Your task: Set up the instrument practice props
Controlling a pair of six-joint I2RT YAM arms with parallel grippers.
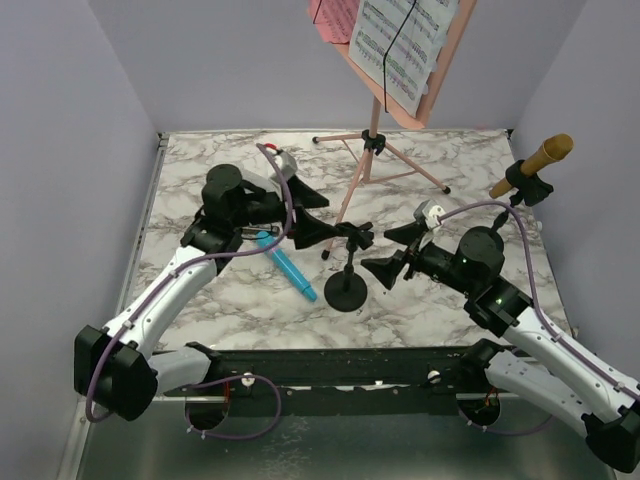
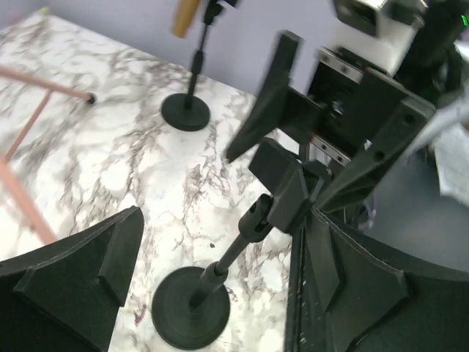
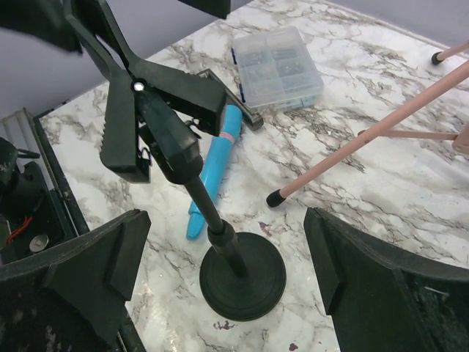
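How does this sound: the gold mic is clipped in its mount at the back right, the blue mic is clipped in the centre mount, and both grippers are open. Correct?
One thing is wrong: the blue mic is not in the centre mount. It lies on the table beside it, as the right wrist view shows. The gold mic is clipped in, and the left gripper and right gripper are open.

Near mic mount (image 1: 345,290) stands centre-front on table (image 1: 190,165). Lying microphone (image 1: 290,265) flat just left of it, compartment box (image 3: 278,70) by its rear end. Music rack (image 1: 372,145) behind, legs on table, sheet-music pages (image 1: 400,40) on it. Second mic mount (image 2: 185,112) far right, upright microphone (image 1: 545,158) in its clip.
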